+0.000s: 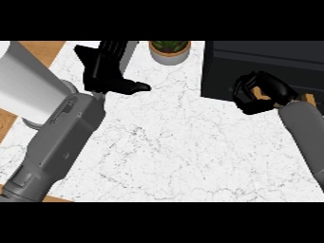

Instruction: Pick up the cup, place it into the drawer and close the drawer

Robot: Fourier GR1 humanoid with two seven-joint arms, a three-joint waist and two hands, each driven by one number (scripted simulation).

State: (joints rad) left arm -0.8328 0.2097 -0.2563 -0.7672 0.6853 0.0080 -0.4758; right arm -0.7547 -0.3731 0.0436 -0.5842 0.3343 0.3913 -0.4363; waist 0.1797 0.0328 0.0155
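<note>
Right hand at the tan handle of the drawer, holding no cup.

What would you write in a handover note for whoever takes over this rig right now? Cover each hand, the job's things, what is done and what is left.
Hands: the left hand is open, fingers up, resting at the far left of the marble counter, holding nothing. The right hand is at the drawer's tan handle, which it partly hides.
Things: the cup is out of sight, likely inside the dark drawer unit.
Done: the cup is likely in the drawer.
Left: close the drawer. I cannot tell how far the drawer is open.
</note>
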